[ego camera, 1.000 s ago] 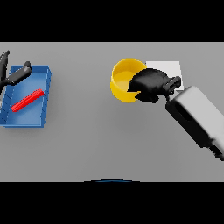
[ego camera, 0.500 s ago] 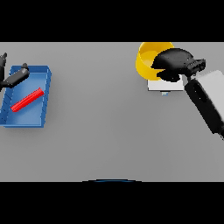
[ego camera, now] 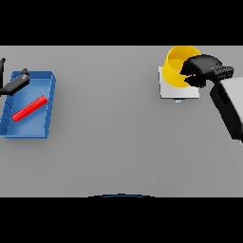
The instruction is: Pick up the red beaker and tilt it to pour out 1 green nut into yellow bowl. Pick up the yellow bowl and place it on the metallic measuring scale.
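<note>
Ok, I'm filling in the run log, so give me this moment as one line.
right hand: gripping yellow bowl rim | bowl: over scale | left hand: idle by blue tray | red beaker: lying in tray

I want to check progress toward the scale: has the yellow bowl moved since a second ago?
Yes. The yellow bowl, held in the right hand, has moved right and away from the robot, and now overlaps the scale.

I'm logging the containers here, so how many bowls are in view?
1: the yellow bowl, held by the right hand over the scale, far right. None seem hidden.
</note>
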Available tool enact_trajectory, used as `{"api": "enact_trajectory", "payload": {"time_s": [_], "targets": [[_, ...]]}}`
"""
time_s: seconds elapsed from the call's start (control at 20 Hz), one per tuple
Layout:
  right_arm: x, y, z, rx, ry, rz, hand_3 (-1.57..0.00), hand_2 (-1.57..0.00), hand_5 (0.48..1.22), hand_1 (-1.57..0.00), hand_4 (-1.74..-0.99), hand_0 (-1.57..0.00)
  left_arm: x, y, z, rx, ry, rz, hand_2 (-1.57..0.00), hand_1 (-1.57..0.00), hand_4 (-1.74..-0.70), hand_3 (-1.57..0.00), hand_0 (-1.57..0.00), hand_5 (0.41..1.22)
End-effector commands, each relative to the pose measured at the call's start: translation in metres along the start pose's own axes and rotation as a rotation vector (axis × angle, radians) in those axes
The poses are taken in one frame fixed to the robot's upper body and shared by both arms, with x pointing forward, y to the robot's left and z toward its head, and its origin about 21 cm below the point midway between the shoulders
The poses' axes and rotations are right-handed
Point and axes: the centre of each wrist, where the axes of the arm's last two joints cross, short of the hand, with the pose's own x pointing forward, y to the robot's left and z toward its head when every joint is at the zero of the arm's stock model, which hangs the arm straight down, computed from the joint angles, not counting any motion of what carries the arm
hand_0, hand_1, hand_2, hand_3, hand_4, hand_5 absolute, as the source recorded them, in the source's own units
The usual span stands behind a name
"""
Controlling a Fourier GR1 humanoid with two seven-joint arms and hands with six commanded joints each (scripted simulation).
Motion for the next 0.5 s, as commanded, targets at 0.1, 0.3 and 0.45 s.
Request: {"api": "enact_trajectory", "payload": {"time_s": [0.1, 0.3, 0.45], "targets": [[-0.001, 0.01, -0.011, -0.003, 0.009, -0.007, -1.41, -1.57, 1.221, -1.57, -1.724, -1.57, 0.0, 0.001, -0.001, -0.004, 0.013, -0.007, 0.0, 0.0, -0.81, 0.0, 0.0, 0.749], [-0.005, 0.025, -0.02, 0.014, 0.037, -0.018, -1.5, -1.56, 1.221, -1.5, -1.727, -1.57, -0.001, -0.006, -0.003, -0.004, 0.006, -0.001, 0.0, 0.0, -0.8, 0.0, 0.0, 0.729], [-0.009, 0.024, -0.022, 0.005, 0.033, -0.034, -1.5, -1.57, 1.221, -1.46, -1.724, -1.57, 0.0, -0.003, -0.002, -0.012, 0.0, 0.003, 0.0, 0.0, -0.81, 0.0, 0.0, 0.734]]}}
